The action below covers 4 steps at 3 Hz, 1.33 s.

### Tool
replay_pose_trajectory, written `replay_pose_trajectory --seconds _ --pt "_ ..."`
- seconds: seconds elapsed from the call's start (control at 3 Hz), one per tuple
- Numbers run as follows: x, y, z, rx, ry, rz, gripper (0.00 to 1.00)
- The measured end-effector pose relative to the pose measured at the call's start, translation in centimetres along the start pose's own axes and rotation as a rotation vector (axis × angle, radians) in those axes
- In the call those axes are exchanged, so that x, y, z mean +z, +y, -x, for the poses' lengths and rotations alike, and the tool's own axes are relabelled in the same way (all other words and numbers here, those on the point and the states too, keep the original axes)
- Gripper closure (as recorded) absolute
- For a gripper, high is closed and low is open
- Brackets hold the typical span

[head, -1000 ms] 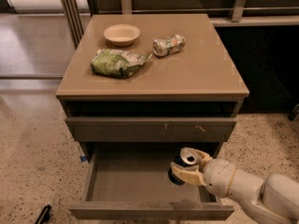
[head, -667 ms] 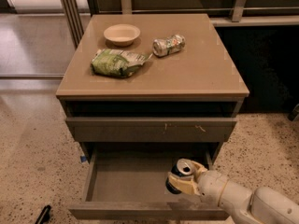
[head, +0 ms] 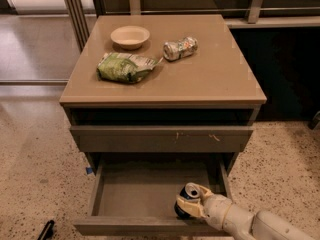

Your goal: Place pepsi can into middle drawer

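jaws clasping pepsi can (head: 183, 207) in drawer (head: 145, 189), bowl (head: 130, 36) above

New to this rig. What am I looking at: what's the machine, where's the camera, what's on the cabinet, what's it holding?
This is a mobile robot with one arm, which reaches in from the lower right. There is a single camera view. It looks down on a small cabinet from the front, and where the camera is mounted is not on record.

At the arm's tip is a two-finger end effector, down at the front right corner of the open middle drawer. Its fingers are closed around a pepsi can, which is roughly upright inside the drawer. I cannot tell whether the can touches the drawer floor.

On the cabinet top lie a pale bowl, a green bag and a crushed silver can on its side. The drawer front above is shut.
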<state>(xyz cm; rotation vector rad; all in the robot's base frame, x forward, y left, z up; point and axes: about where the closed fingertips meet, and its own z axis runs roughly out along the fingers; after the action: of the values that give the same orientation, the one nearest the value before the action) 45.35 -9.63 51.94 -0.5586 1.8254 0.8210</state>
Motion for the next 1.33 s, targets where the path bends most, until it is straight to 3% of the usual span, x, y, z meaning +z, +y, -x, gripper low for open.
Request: replay_pose_trajectory --seconds 0.33,0.67,1.33 --pt "2.12 -1.38 -2.61 0.014 0.027 -0.002 1.00" --pt "2.29 -1.33 -2.70 0.016 0.027 0.001 0.81" --pt "2.29 -1.33 -2.70 0.016 0.027 0.001 0.35"
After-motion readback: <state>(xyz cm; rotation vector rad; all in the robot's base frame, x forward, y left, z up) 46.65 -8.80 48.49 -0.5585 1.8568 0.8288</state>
